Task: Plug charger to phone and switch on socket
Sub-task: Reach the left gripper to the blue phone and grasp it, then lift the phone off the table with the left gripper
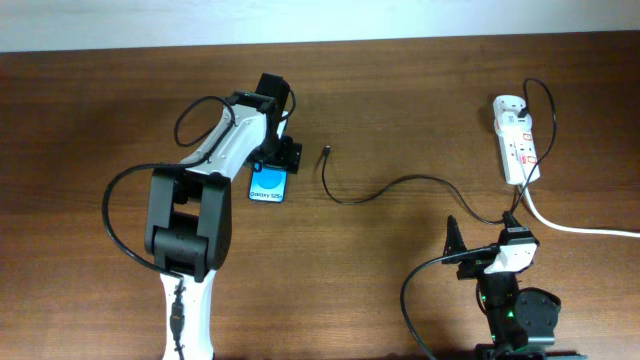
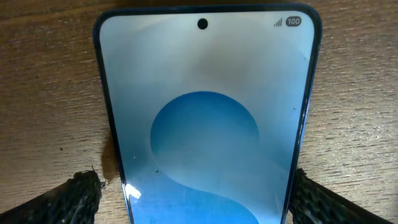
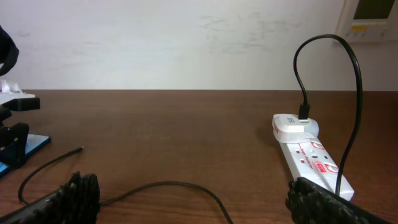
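Observation:
The phone (image 1: pixel 267 186) lies flat on the wooden table, blue screen up. It fills the left wrist view (image 2: pixel 205 124). My left gripper (image 1: pixel 275 160) is open, low over the phone's far end, one finger on each side of it (image 2: pixel 199 202). The charger (image 1: pixel 400 183) runs as a thin black cable from the socket (image 1: pixel 515 135) across the table. Its plug tip (image 1: pixel 327 152) lies free to the right of the phone. My right gripper (image 1: pixel 482 233) is open and empty near the front right, with the charger cable (image 3: pixel 180 185) lying on the table below it. The socket (image 3: pixel 311 155) lies ahead to its right.
A thick white cord (image 1: pixel 580 228) leaves the socket toward the right edge. A white adapter (image 3: pixel 293 126) sits in the socket's far end. A white wall borders the table's far edge. The left arm's black cables loop over the table at the left.

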Controlling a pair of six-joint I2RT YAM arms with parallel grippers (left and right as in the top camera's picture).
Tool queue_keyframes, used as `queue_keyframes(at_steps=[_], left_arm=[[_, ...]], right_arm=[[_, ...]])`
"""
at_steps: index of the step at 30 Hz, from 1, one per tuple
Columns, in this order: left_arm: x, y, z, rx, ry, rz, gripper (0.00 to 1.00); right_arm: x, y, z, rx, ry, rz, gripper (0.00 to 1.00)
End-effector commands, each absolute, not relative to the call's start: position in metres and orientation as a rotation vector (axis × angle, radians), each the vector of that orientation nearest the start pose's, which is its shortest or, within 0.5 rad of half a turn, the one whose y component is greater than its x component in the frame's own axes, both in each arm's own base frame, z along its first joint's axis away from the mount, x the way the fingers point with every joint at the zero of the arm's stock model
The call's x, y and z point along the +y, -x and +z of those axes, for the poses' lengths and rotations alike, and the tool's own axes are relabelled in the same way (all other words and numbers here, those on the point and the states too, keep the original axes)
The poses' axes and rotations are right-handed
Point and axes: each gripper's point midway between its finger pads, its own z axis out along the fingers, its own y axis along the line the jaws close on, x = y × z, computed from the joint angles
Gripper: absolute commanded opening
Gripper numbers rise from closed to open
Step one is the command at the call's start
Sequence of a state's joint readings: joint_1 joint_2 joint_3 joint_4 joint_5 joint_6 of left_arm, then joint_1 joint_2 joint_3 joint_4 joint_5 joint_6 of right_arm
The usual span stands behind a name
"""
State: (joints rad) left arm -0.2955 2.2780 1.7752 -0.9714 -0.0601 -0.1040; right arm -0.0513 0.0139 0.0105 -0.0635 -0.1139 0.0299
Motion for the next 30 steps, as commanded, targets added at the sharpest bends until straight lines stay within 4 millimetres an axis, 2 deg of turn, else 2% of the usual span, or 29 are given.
queue_keyframes(at_steps=[1,10,13,16,19,20,21,22,24,26,27,29,30], left_arm=[[-0.128,-0.44,-0.008,3.047,-0.272,0.04,0.87],[-0.128,-0.444,-0.005,3.042,-0.23,0.039,0.83],[-0.132,-0.457,0.019,3.007,-0.227,0.028,0.74],[-0.136,-0.468,0.046,2.974,-0.223,0.016,0.73],[-0.137,-0.473,0.056,2.957,-0.221,0.01,0.73],[-0.138,-0.473,0.056,2.955,-0.221,0.008,0.67],[-0.138,-0.473,0.057,2.954,-0.221,0.002,0.48],[-0.138,-0.474,0.057,2.953,-0.22,0.002,0.38],[-0.139,-0.476,0.057,2.942,-0.219,-0.001,0.2],[-0.14,-0.48,0.058,2.932,-0.147,-0.013,0.06],[-0.141,-0.481,0.058,2.927,-0.123,-0.018,0.01],[-0.141,-0.482,0.059,2.929,-0.052,-0.026,0.0],[-0.141,-0.482,0.059,2.929,0.049,-0.037,0.0]], right_arm=[[0.009,-0.246,0.158,1.64,0.025,0.09,0.98],[0.009,-0.246,0.158,1.64,0.026,0.09,0.98],[0.009,-0.246,0.158,1.64,0.025,0.09,0.98],[0.009,-0.246,0.158,1.64,0.025,0.09,0.98],[0.009,-0.246,0.158,1.64,0.026,0.09,0.98],[0.009,-0.246,0.158,1.64,0.026,0.09,0.98],[0.009,-0.246,0.158,1.64,0.026,0.09,0.99],[0.009,-0.246,0.158,1.64,0.026,0.09,0.98],[0.009,-0.246,0.158,1.64,0.026,0.09,0.99],[0.009,-0.246,0.158,1.64,0.026,0.09,0.99],[0.009,-0.246,0.158,1.64,0.026,0.09,0.98],[0.009,-0.246,0.158,1.64,0.025,0.09,0.98],[0.009,-0.246,0.158,1.64,0.026,0.09,0.99]])
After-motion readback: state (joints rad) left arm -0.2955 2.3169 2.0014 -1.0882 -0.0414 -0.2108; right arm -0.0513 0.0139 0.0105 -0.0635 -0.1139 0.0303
